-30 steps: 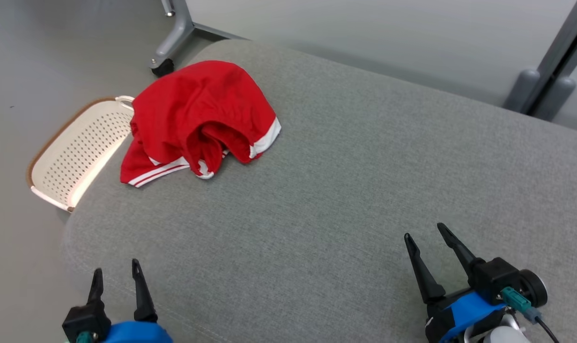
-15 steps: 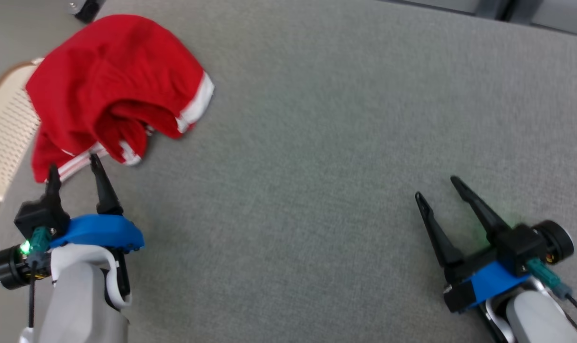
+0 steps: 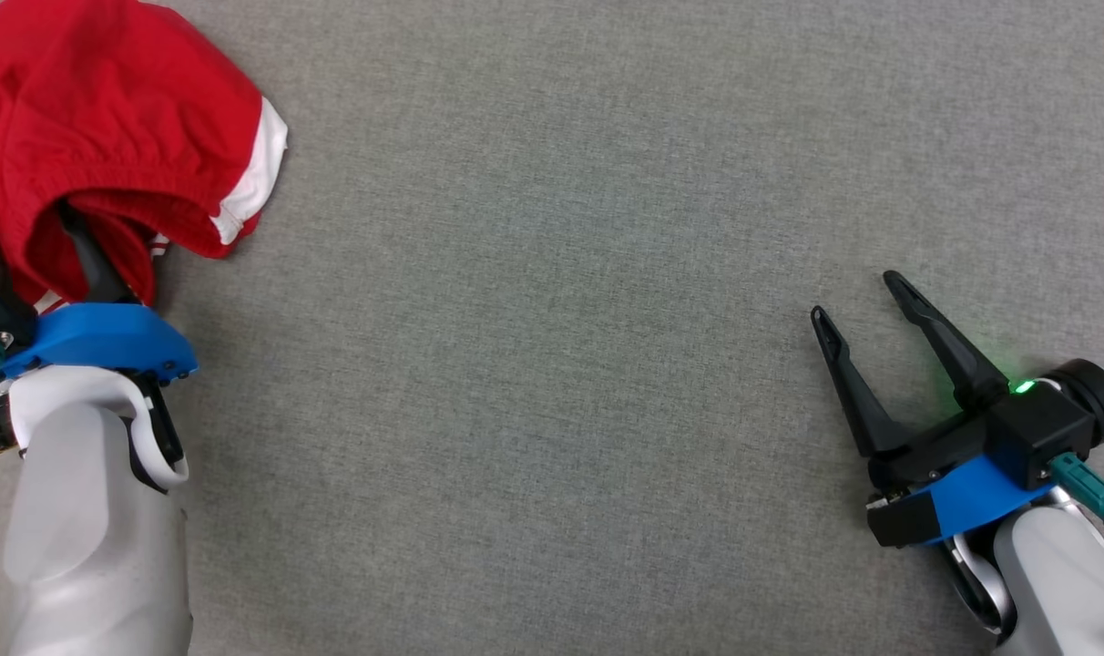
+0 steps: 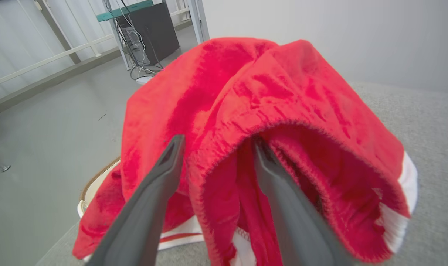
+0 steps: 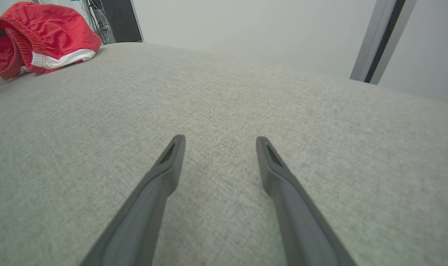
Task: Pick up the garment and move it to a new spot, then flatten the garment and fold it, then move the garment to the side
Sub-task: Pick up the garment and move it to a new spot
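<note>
while left end effector [image 3: 24, 223] and right end effector [image 3: 855, 295] gape holding nothing, shorts [image 3: 106, 109] partly hide a basket [image 4: 92, 185].

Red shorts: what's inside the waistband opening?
One finger of the left claw reaches into the waistband opening of the red shorts; the other sits outside it. Beyond that, red inner fabric; folds cover anything deeper.

Left gripper [image 3: 24, 221] splayed at the red shorts [image 3: 124, 100], one finger seemingly inside; right gripper [image 3: 854, 294] splayed, well apart from them.
</note>
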Tool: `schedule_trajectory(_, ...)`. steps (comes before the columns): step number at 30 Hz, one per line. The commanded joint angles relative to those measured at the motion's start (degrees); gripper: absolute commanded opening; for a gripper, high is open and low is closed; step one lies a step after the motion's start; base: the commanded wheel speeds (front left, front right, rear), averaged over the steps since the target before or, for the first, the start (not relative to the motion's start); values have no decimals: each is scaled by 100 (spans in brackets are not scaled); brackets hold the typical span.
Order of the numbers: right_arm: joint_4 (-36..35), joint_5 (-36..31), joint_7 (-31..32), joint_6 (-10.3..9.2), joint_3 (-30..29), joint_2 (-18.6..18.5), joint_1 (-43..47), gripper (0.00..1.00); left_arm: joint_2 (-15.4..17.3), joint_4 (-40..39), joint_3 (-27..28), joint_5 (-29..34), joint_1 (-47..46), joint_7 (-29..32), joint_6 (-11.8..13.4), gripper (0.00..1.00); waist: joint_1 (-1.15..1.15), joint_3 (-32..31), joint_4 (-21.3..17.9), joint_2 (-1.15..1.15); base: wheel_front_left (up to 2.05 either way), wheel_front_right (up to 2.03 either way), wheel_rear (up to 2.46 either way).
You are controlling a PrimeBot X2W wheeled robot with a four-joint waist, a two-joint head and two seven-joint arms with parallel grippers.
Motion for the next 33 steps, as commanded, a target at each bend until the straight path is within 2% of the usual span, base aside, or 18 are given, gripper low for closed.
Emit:
schedule_trajectory(1, 191, -4, 27, -11, -46, -68, 48, 100, 24, -25, 12, 2, -69, -17, -25, 0, 0, -12, -30, -1, 0, 0, 0)
schedule_trajectory(6, 225, 22, 25, -10, -96, 139, 59, 100, 42, -757, -192, 280, -91, -16, -190, 0, 0, -155, -158, -1, 0, 0, 0)
schedule_trajectory(12, 363, 53, 14, -7, -154, 478, 47, 100, -92, -1648, -896, 620, -279, -17, -613, 0, 0, -539, -397, -1, 0, 0, 0)
schedule_trajectory(16, 499, 69, 14, -7, -155, 711, 78, 100, -270, -1858, -1482, 712, -357, -17, -877, 0, 0, -846, -763, -1, 0, 0, 0)
schedule_trajectory(20, 615, 119, 13, -7, -182, 919, 119, 100, -400, -1864, -2105, 632, -394, -16, -1138, 0, 0, -1050, -1290, -1, 0, 0, 0)
schedule_trajectory(26, 722, 131, 14, -7, -173, 1094, 195, 100, -471, -1580, -2910, 314, -270, -18, -1227, 0, 0, -1212, -2107, -1, 0, 0, 0)
schedule_trajectory(33, 788, 148, 13, -6, -76, 1293, 218, 100, -467, -1362, -4161, -518, -214, -17, -965, 0, 0, -1258, -2886, -1, 0, 0, 0)
